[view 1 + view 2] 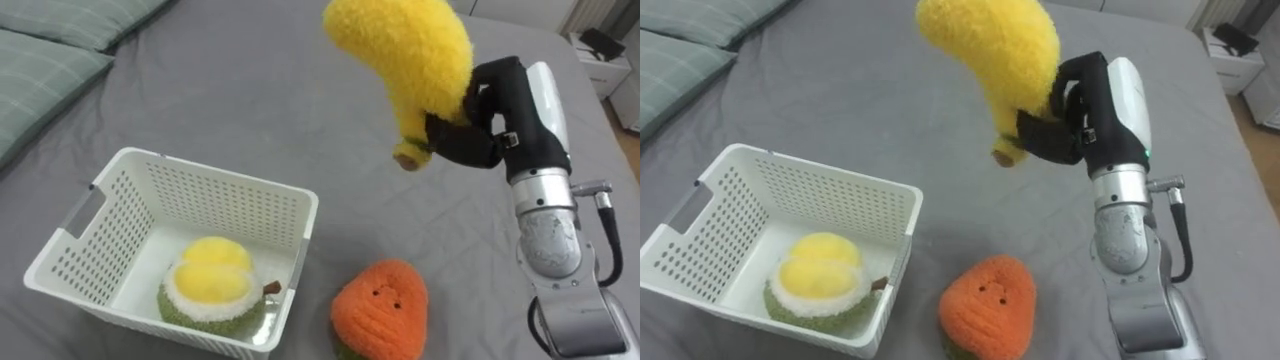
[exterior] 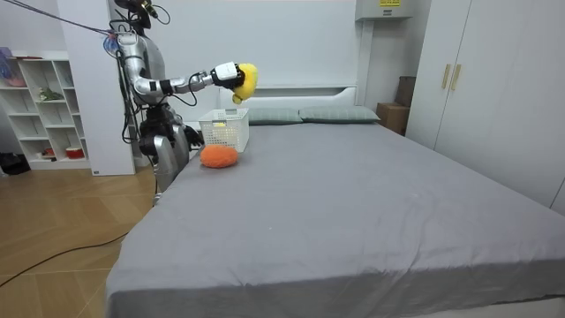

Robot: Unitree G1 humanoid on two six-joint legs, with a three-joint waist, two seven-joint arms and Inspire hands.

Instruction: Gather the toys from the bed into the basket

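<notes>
So our right hand has its fingers curled round the thin end of the banana, holding it in the air over the bed, off to the right of the basket (one green-and-yellow toy sits in there). Our worry is that most of the plush sits above the grip, so it could flop or slip on the swing across. If we let go early, it lands by the orange toy just beside the basket, or clips the rim.
</notes>
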